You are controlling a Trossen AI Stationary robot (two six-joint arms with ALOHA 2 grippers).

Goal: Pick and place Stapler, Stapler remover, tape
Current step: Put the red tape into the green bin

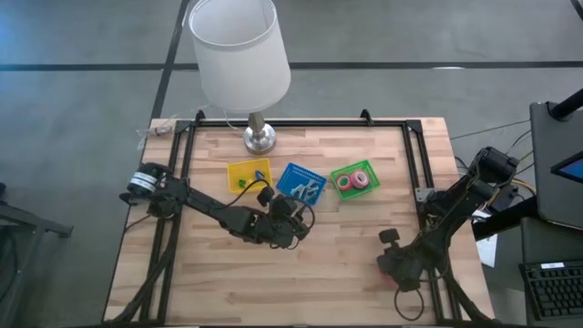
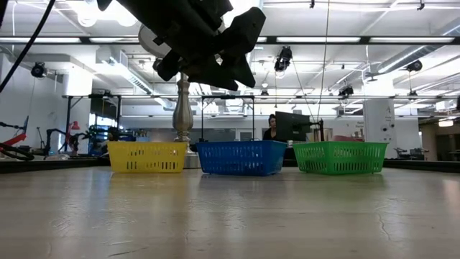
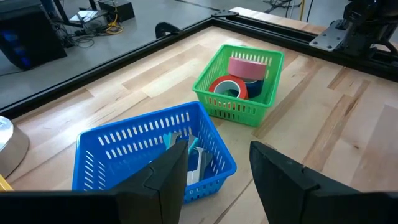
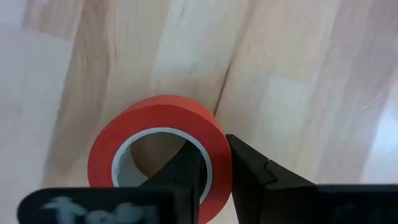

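The right gripper [image 4: 214, 180] pinches the wall of a red tape roll [image 4: 158, 149], one finger inside the ring and one outside, apparently so the roll can be lifted by its rim. Bare wood surrounds the roll; the table's near right edge lies close by. Far ahead sits the green tray [image 1: 353, 179], already holding tape. The left gripper [image 3: 217, 180] hangs open and empty above the blue tray [image 3: 149, 152].
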